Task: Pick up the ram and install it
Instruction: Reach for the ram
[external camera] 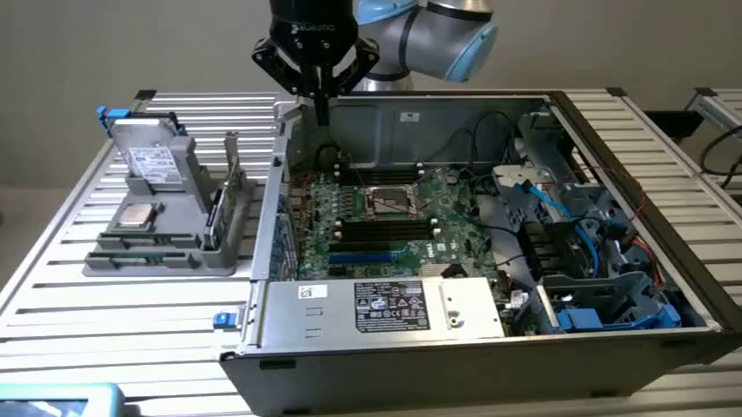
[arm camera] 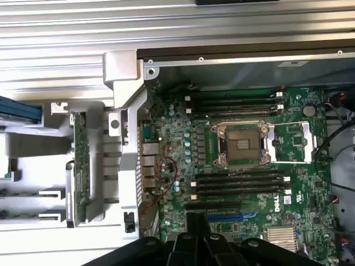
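The ram (arm camera: 81, 166) is a thin green stick standing on edge in a grey parts holder (external camera: 151, 252) on the exterior view's left, beside the open computer case; in the exterior view it shows as a long, low green strip at the holder's front. My gripper (external camera: 321, 113) hangs shut and empty above the case's back left corner, right of the holder and well above the ram. In the wrist view its dark fingers (arm camera: 197, 221) are pressed together over the motherboard (arm camera: 299, 166). Black memory slots (arm camera: 238, 183) lie on both sides of the processor socket (arm camera: 242, 145).
The open case (external camera: 383, 308) fills the middle of the slatted metal table (external camera: 69, 287), with cables and blue drive bays (external camera: 603, 287) on the exterior view's right. The holder also carries a silver drive (external camera: 151, 161) and a square processor chip (external camera: 137, 215). A metal case wall (arm camera: 130, 138) separates holder and motherboard.
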You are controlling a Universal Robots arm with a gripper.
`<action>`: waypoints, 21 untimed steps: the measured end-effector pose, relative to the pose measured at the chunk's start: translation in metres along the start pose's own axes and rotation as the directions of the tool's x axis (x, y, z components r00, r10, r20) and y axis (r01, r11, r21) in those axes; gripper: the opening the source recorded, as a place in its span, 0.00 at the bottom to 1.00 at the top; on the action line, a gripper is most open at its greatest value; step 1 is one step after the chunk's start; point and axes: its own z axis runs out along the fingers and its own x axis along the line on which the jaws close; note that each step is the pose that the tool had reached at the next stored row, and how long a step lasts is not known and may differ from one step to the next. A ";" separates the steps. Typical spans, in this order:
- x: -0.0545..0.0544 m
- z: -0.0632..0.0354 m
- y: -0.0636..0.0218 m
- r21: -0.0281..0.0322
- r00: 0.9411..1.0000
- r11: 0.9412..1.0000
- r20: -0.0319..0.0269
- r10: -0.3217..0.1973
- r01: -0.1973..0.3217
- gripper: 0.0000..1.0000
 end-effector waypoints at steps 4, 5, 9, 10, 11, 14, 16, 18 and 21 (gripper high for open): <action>0.000 0.0000 0.0000 0.000 1.000 1.000 0.000 0.000 0.000 0.11; 0.000 0.0000 0.0000 0.000 1.000 1.000 0.000 0.000 0.000 0.11; 0.000 0.0000 0.0000 0.000 1.000 1.000 0.000 0.000 0.000 0.11; 0.000 0.0000 0.0000 0.000 1.000 1.000 0.000 0.000 0.000 0.11; 0.000 0.0000 0.0000 0.000 1.000 1.000 0.000 0.000 0.000 0.11; 0.000 0.0015 -0.0004 0.000 1.000 1.000 0.000 0.000 0.000 0.11; 0.000 0.0032 -0.0025 0.000 1.000 1.000 0.000 0.000 0.000 0.11; 0.000 0.0041 -0.0079 0.000 1.000 1.000 0.000 0.000 0.000 0.11; 0.005 0.0040 -0.0126 0.000 1.000 1.000 0.000 0.000 0.000 0.11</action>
